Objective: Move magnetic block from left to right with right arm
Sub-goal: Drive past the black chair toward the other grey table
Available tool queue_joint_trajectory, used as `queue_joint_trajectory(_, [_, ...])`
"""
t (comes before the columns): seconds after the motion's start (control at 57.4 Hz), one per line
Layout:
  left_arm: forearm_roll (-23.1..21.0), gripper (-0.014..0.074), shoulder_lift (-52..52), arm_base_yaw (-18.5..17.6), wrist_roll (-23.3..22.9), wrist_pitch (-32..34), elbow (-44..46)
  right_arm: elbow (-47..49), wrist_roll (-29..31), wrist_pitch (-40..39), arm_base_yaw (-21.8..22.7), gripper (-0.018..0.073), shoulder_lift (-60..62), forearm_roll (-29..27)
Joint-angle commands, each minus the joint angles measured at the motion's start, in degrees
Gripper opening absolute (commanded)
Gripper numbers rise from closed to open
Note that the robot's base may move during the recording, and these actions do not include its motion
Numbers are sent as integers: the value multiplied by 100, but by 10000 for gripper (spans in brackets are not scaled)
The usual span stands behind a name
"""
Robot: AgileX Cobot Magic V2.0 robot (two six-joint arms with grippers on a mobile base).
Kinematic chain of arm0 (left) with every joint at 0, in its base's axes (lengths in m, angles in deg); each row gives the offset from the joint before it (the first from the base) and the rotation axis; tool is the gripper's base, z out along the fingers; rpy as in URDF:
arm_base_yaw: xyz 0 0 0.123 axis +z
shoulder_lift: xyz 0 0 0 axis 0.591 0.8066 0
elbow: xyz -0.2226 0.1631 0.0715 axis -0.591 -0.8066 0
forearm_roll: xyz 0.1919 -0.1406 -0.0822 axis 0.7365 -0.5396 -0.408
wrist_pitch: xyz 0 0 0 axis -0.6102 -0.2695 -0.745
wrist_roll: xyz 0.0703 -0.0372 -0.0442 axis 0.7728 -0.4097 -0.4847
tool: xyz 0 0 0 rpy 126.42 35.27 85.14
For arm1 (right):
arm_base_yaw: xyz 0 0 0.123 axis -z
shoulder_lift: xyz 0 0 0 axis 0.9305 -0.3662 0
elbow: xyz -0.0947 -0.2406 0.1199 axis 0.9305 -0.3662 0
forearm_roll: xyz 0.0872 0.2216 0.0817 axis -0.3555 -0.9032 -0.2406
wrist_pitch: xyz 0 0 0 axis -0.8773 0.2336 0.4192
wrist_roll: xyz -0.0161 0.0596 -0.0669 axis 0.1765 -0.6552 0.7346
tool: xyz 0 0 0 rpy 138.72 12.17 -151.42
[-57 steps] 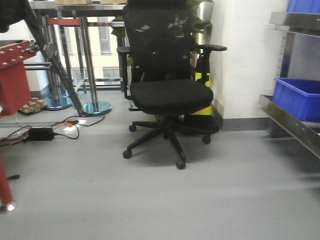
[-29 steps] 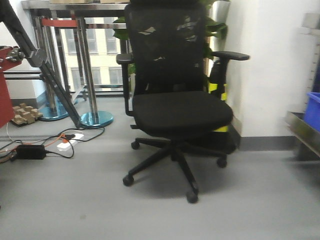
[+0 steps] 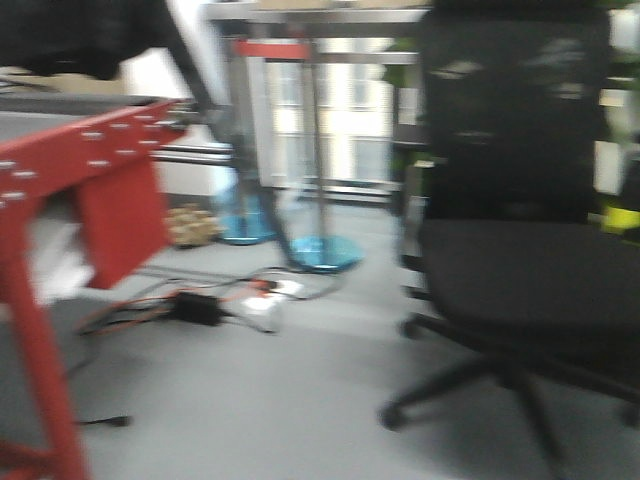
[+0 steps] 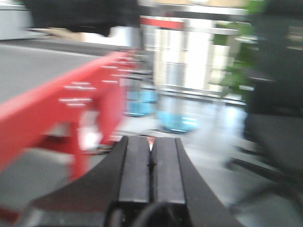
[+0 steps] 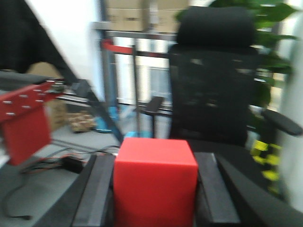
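Note:
In the right wrist view the magnetic block, a plain red cube, sits between the two black fingers of my right gripper, which is shut on its sides and holds it in the air above the floor. My left gripper shows in the left wrist view with its two black pads pressed together and nothing between them. Neither gripper appears in the front view, which is blurred by motion.
A black office chair fills the right of the front view. A red metal frame stands at the left. Cables and a power brick lie on the grey floor beside chrome posts with blue bases. Cardboard boxes sit high at the back.
The front view has swung left: the chair slid from the middle to the right edge, the red frame came in large at the left, and the blue bin has left the picture.

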Motion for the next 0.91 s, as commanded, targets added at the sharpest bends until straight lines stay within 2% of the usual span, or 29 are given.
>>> queue_joint_trajectory(0.0, [-27,-126,-54,8,-34,484,-37,141,38,-527,8,215,-112,34])
queue_joint_trajectory(0.889, [-27,-126,-54,8,-34,484,-37,141,38,-527,8,215,-112,34])
